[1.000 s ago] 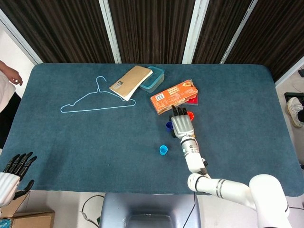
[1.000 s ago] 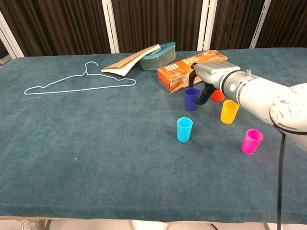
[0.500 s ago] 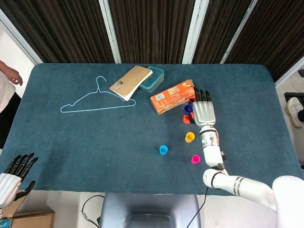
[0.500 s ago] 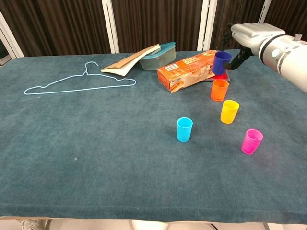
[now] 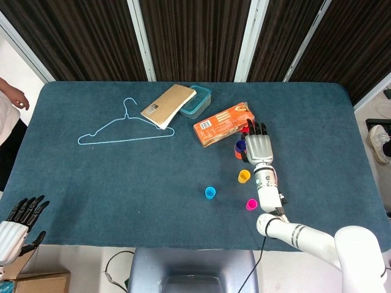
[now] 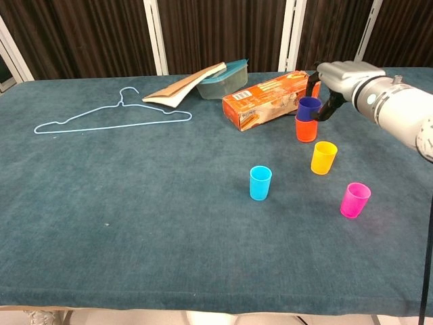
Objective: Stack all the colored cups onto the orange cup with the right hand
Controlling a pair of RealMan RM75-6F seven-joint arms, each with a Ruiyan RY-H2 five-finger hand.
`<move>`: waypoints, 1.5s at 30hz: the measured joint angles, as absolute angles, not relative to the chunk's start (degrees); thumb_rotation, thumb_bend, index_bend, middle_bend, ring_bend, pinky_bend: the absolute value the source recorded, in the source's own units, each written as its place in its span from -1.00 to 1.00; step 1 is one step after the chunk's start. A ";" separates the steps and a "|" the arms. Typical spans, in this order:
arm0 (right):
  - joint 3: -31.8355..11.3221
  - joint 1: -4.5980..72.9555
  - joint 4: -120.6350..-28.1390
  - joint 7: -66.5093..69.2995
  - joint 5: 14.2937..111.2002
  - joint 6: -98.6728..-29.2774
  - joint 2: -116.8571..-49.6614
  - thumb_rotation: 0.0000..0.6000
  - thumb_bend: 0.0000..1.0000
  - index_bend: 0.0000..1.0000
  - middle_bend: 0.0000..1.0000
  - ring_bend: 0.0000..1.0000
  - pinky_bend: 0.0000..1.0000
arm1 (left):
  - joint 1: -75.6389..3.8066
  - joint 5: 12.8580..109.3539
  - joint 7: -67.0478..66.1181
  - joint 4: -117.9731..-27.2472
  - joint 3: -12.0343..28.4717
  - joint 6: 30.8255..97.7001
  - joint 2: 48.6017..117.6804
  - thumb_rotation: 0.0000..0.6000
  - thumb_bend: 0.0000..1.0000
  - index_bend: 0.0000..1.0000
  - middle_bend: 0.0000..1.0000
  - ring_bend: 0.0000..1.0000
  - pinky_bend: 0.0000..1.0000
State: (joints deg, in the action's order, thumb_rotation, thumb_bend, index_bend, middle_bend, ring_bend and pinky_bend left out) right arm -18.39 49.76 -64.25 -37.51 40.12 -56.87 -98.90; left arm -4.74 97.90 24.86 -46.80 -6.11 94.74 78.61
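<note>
The dark blue cup sits nested in the top of the orange cup, just in front of the box's right end. My right hand reaches in from the right and grips the blue cup, with the fingers behind it and the thumb at its right side. From above, the blue cup and part of the orange cup show beside the right hand. The yellow cup, cyan cup and pink cup stand upright and apart, nearer me. My left hand hangs off the table's near left corner, fingers spread and holding nothing.
An orange cardboard box lies right behind the stack. Further back a brown book leans on a teal container. A light blue wire hanger lies at the far left. A person's arm shows at the left edge.
My right hand lifted the dark blue cup off the table, carried it up and to the right, then lowered it into the orange cup. The left hand stayed put.
</note>
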 measured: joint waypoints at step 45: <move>-7.96 39.80 -75.64 -26.88 57.60 -55.65 -91.13 1.00 -0.04 0.19 -1.00 -1.00 -0.78 | -4.30 98.08 25.22 -45.92 -6.33 95.51 78.86 1.00 -0.22 -1.00 -1.00 -1.00 -0.85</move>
State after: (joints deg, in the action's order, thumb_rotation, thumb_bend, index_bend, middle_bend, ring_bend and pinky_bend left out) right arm -7.96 39.80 -75.64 -26.88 57.60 -55.65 -91.13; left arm -4.30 98.08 25.22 -45.92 -6.33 95.51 78.86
